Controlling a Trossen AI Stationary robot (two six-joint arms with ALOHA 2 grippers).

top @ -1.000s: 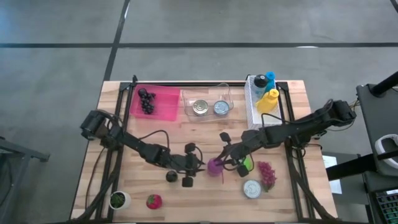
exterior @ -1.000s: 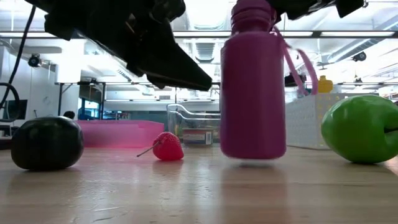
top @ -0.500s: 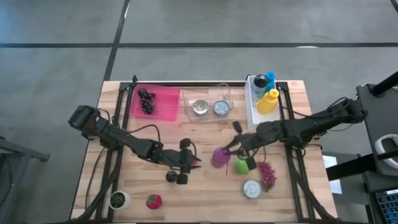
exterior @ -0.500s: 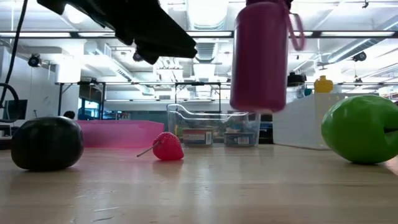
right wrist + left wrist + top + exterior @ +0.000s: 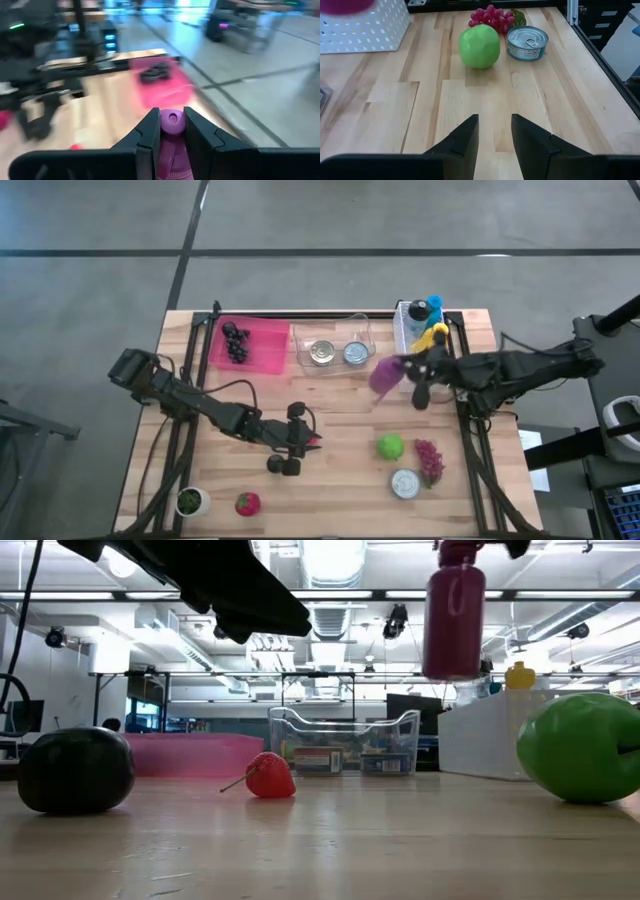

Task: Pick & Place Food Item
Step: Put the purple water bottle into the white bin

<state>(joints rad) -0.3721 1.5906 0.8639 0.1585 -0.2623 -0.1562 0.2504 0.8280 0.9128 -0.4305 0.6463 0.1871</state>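
While the purple bottle (image 5: pixel 455 615) is pinched aloft by the right gripper (image 5: pixel 172 131), its cap is cropped; the left gripper's (image 5: pixel 494 131) fingers are seen slightly spread, empty.

The wooden bench (image 5: pixel 330 510) carries a clear plastic bin (image 5: pixel 333 332) at its far edge, with two tin cans (image 5: pixel 321 353) side by side in it. Just to the left of the bin lies a pink tray (image 5: pixel 265 345) holding a bunch of dark grapes (image 5: pixel 236 343). Well in front of the bin and to its right sit a green apple (image 5: pixel 390 446), a bunch of red grapes (image 5: pixel 430 460) and a single tin can (image 5: pixel 405 483). Far in front of the bin, to its left, are a strawberry (image 5: pixel 247 503) and a small white pot of greenery (image 5: pixel 190 501). A dark round fruit (image 5: pixel 75 770) lies front-left of the bin too.
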